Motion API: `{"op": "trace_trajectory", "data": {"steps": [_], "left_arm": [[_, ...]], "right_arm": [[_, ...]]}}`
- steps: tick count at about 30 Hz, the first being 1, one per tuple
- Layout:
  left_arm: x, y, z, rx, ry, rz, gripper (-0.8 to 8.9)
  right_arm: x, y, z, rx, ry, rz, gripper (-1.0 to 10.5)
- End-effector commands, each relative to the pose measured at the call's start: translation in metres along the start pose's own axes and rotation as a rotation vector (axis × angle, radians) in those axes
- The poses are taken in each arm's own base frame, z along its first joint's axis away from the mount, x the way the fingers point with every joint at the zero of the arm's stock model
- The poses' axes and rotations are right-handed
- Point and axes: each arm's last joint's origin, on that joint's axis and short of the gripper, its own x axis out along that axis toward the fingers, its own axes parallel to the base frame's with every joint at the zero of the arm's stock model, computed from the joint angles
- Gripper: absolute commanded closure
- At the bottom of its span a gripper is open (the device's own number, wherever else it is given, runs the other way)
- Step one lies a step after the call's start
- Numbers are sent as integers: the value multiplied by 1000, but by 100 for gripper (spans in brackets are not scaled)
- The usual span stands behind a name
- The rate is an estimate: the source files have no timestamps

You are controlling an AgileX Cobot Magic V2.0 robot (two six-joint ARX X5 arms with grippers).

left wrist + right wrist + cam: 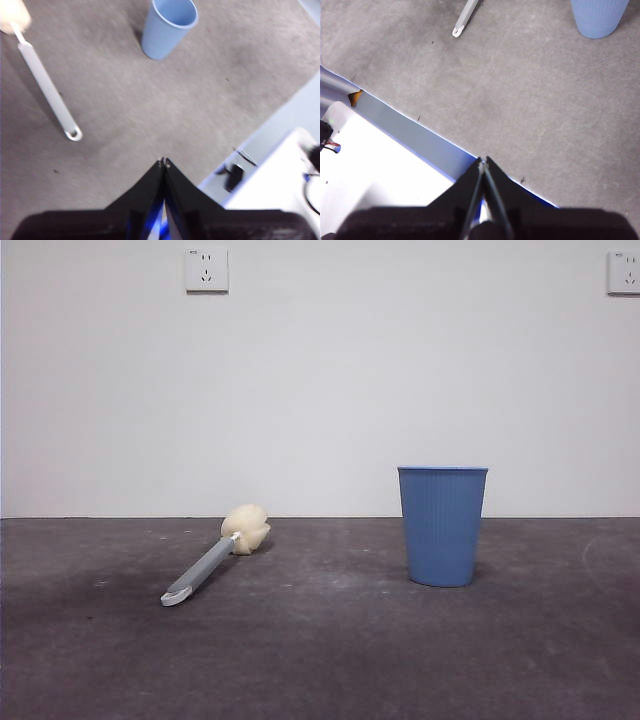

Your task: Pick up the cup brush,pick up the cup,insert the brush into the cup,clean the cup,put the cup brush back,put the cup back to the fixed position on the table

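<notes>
Two things lay apart on the dark grey matte table [320, 660]: the grey-blue-handled cup brush [212, 562] with its cream sponge head at lower left of the front view, flat, and the ribbed blue plastic cup [442, 526] upright right of centre. The left gripper [164, 162] and right gripper [483, 161] hung clenched and empty, seemingly waiting well back from both.

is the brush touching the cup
Apart. The front view shows bare table between the cup brush and the cup.
</notes>
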Motion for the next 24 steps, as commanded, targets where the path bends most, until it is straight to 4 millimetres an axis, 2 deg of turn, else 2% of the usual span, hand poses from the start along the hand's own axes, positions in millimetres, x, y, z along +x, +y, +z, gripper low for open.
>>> {"op": "trace_trajectory", "data": {"steps": [1,5,7,12,16,24], "left_arm": [[-9,3,2,75,-91,107,817],[-35,6,11,223,-402,199,817],[-48,8,8,264,-564,221,817],[-64,18,-22,326,-855,356,817],[-56,29,-56,349,-946,456,817],[-9,58,-124,282,-899,546,817]], "right_arm": [[0,0,0,6,-4,-1,945],[0,0,0,6,-4,-1,946],[0,0,0,6,-4,-1,946],[0,0,0,6,-4,-1,946],[0,0,0,6,-4,-1,945],[0,0,0,6,-4,-1,946]]}}
